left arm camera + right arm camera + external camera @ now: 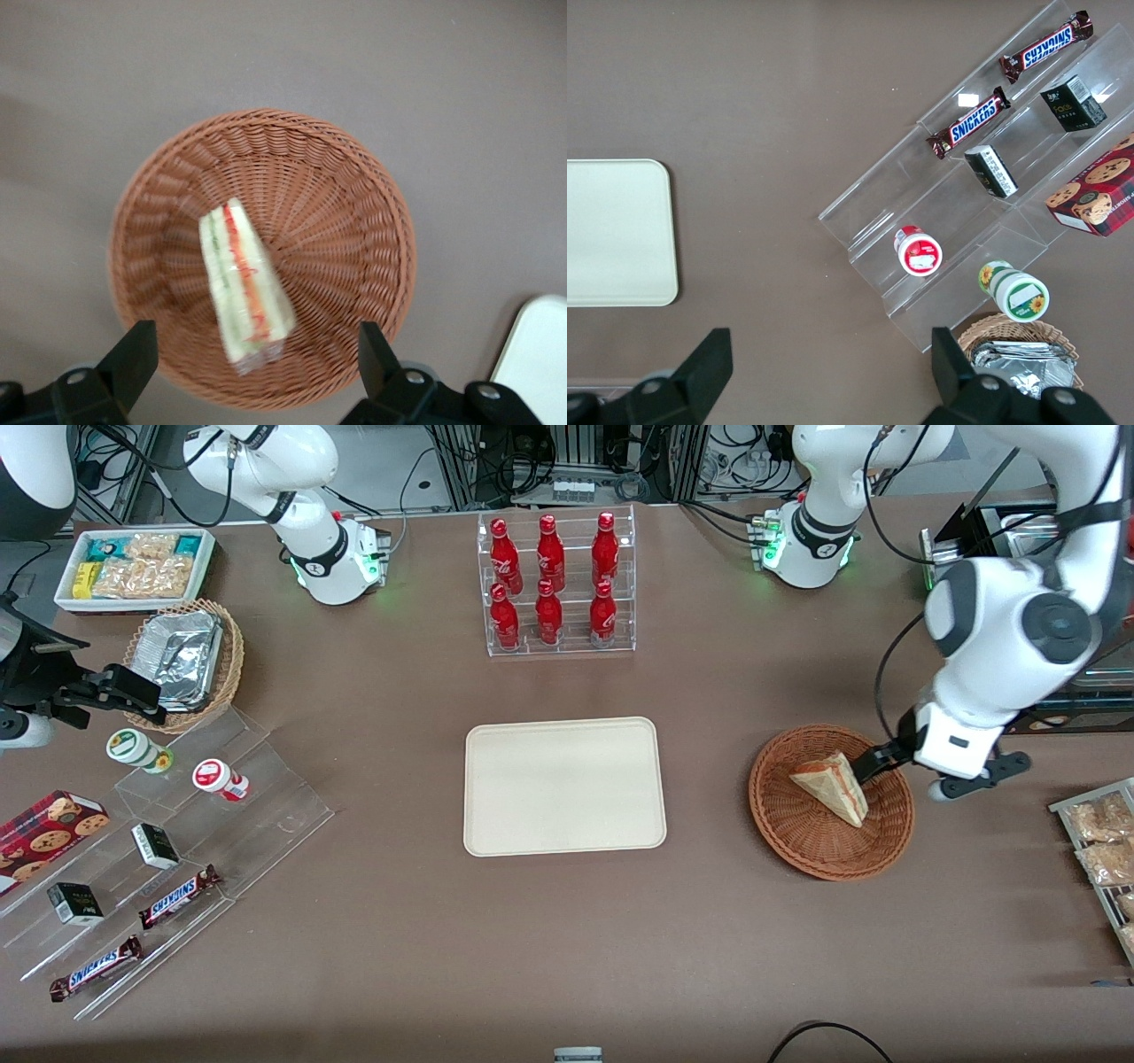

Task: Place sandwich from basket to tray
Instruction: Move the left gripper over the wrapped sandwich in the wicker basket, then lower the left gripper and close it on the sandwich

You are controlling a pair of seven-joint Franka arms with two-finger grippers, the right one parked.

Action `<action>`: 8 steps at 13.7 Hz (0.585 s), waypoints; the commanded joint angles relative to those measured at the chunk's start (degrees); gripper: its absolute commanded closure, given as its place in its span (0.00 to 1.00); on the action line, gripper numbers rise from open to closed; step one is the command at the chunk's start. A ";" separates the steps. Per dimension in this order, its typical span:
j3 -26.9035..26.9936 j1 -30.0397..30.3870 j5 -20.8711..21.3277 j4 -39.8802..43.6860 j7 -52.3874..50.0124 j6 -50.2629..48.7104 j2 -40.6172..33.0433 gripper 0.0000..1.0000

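The sandwich [833,786] [244,283], a wrapped white wedge with red and green filling, lies in the round reddish-brown basket [819,841] [354,221]. My gripper [877,763] [255,354] hovers over the basket's rim on the working arm's side, high above the sandwich's wide end. It is open, with both black fingers [133,354] spread wider than the sandwich and nothing between them. The cream tray [563,786] [540,354] [616,232] lies flat at the table's middle, beside the basket toward the parked arm's end.
A clear rack of red bottles [556,584] stands farther from the camera than the tray. Toward the parked arm's end are acrylic steps with snacks [177,850], a tan wicker basket of foil trays [186,660] and a white snack bin [133,567]. Snack packets [1103,841] lie at the working arm's end.
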 commanded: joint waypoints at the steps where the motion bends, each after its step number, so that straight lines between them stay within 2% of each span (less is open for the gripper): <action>1: -1.48 0.56 0.39 -4.29 -8.52 5.43 0.38 0.00; 8: -1.39 0.74 0.48 -5.96 -8.62 5.79 5.57 0.00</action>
